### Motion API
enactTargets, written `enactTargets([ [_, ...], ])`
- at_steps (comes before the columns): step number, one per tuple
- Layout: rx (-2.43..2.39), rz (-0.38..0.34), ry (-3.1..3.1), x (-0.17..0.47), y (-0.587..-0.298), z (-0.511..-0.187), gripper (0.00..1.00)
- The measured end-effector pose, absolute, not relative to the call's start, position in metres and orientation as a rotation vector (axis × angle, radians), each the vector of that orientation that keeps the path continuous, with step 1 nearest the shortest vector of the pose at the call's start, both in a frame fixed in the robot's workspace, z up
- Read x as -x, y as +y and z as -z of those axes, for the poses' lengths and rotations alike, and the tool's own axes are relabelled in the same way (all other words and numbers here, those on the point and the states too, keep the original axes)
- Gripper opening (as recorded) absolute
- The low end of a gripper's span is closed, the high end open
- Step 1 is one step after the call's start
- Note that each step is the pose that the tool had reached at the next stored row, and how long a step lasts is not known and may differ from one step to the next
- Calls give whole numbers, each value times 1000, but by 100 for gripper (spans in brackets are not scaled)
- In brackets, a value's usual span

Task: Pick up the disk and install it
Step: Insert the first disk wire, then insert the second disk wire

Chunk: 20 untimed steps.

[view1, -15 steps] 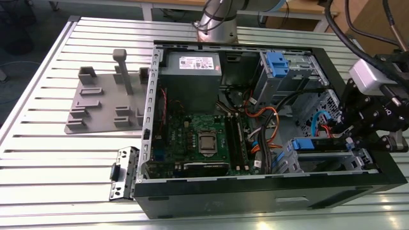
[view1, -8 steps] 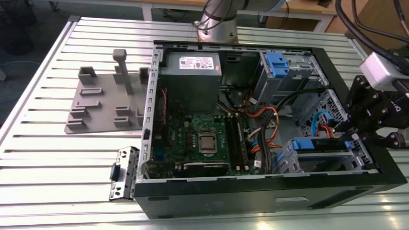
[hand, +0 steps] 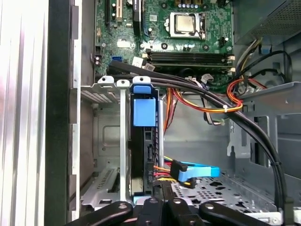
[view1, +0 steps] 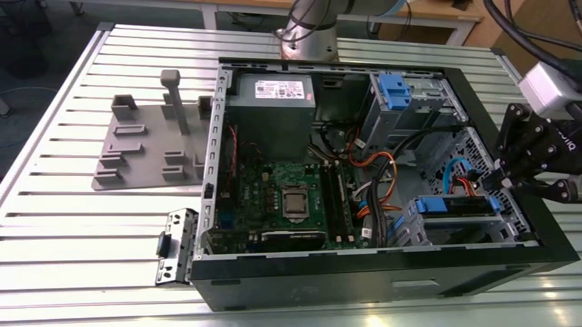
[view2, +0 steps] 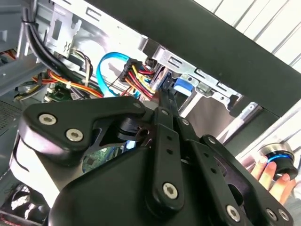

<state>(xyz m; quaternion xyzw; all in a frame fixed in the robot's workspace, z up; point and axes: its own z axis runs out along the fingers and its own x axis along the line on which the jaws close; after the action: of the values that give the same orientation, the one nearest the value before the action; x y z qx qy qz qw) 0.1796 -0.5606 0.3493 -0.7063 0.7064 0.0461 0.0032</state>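
Disk (hand: 142, 141) is sitting on edge in the drive cage (hand: 106, 141) near the front of the open computer case (view1: 382, 283), its blue rail tab (hand: 143, 112) showing at the cage mouth in the first wrist view. From the exterior view, I make out the same blue rails (view1: 454, 206) lying across the lower bay. My claw (view1: 506, 182) hangs over that corner, just above the bay, fingers drawn together to a narrow point and holding nothing that I can see. In the second wrist view the fingertips (view2: 164, 96) taper right down beside the red-and-yellow power plug (view2: 136, 75) and the blue data cable (view2: 104, 70). My read: pick-up done, drive seated or nearly so; whether it has fully latched, I can't tell. A person's hand (view2: 273, 176) rests outside the case.
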Motion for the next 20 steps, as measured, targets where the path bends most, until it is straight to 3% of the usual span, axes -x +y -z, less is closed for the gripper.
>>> enactTargets([
  [17, 2214, -145, 2214, -180, -561, -352, 11],
  [19, 2214, -145, 2214, -180, -561, -352, 23],
  [20, 2214, -145, 2214, -180, -561, -352, 23],
])
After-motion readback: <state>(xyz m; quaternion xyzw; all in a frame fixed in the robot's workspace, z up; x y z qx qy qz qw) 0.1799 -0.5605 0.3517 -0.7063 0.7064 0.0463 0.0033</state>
